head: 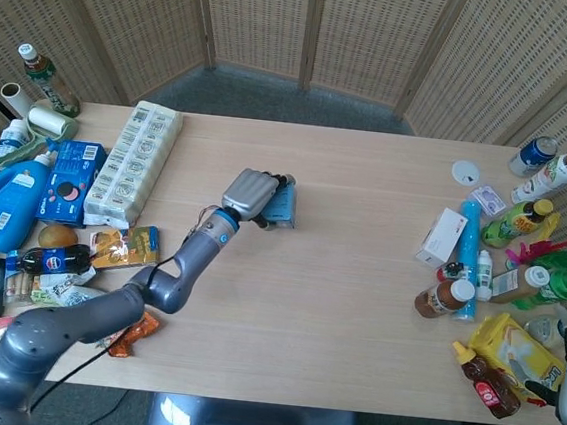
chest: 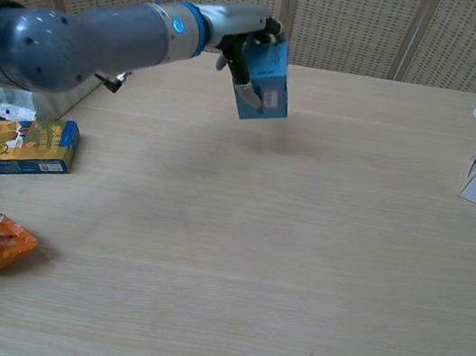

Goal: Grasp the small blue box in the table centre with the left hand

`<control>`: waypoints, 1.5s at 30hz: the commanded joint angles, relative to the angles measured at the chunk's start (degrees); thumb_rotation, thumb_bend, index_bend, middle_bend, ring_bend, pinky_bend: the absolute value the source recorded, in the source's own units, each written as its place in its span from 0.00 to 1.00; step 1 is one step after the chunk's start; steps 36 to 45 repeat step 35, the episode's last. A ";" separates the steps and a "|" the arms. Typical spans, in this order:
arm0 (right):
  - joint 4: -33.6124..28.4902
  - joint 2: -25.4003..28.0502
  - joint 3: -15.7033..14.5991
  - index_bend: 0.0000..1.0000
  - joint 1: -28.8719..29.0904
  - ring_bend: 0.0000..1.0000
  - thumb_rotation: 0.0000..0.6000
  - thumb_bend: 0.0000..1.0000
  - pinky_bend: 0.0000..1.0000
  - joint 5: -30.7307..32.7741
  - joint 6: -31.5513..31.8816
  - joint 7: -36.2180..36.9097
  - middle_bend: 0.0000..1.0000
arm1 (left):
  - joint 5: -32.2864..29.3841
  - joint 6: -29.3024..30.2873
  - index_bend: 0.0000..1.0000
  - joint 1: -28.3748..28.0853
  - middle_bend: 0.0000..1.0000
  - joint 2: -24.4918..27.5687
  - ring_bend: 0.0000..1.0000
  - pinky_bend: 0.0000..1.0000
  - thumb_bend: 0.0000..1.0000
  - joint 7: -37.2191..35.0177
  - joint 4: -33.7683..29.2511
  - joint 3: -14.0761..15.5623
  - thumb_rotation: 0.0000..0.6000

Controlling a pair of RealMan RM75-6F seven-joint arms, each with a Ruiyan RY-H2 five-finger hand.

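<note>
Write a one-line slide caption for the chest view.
Left hand holds the small blue box tilted above the table.

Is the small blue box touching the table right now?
Apart. The chest view shows the small blue box tilted in the left hand, with bare table visible under its lower edge.
</note>
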 commanded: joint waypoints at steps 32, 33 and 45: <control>-2.54 2.43 0.59 0.14 6.13 0.00 1.00 0.12 0.00 -5.74 -4.12 -1.63 0.00 | 0.28 29.50 0.59 31.63 0.65 48.05 0.88 0.66 0.16 2.45 -61.05 1.43 1.00; -2.79 2.50 0.57 0.14 6.16 0.00 0.99 0.12 0.00 -5.74 -4.08 -1.88 0.00 | 0.43 29.44 0.59 31.68 0.65 48.03 0.88 0.66 0.16 2.14 -60.84 1.45 1.00; -3.23 2.64 0.50 0.14 6.16 0.00 1.00 0.11 0.00 -5.69 -4.00 -2.37 0.00 | 0.58 29.21 0.59 31.66 0.65 47.93 0.88 0.66 0.16 1.73 -60.50 1.48 1.00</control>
